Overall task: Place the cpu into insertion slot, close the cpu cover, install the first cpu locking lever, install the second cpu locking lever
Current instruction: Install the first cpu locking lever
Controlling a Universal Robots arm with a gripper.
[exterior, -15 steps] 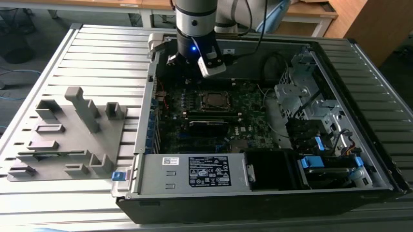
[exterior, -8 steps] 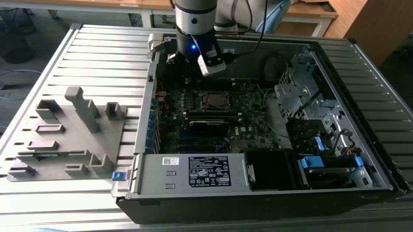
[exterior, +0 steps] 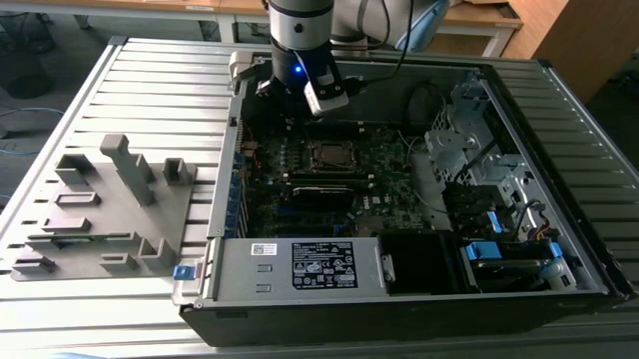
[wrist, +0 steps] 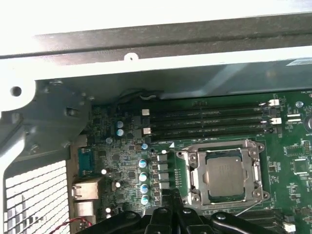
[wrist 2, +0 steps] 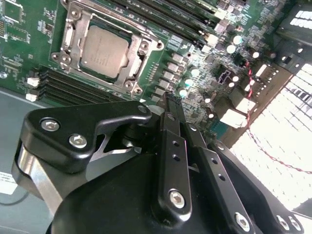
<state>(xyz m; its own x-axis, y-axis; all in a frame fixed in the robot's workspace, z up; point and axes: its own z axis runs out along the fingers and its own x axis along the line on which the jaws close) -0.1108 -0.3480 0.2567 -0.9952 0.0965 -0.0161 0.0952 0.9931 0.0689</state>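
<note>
Claw [wrist 2: 169, 101]: in the second wrist view its two black fingers [wrist 2: 173, 146] lie pressed together right to the tip with nothing between them, so it is empty. In the exterior view the arm [exterior: 299, 30] hangs at the upper middle of the frame, over the upper edge of the motherboard [exterior: 390, 168]. It is apart from the insertion slot [exterior: 330, 155], which sits near frame centre inside the open computer case [exterior: 399, 321]. The cpu [wrist: 225, 176] is seated in the slot. Its silver top shows through the window of the cpu cover [wrist: 196, 170], which looks folded flat around it. Judged: placing is done and the cover is very likely shut. Locking levers: cannot tell whether either is hooked down, so both stay as open items. The claw touches none of these parts.
</note>
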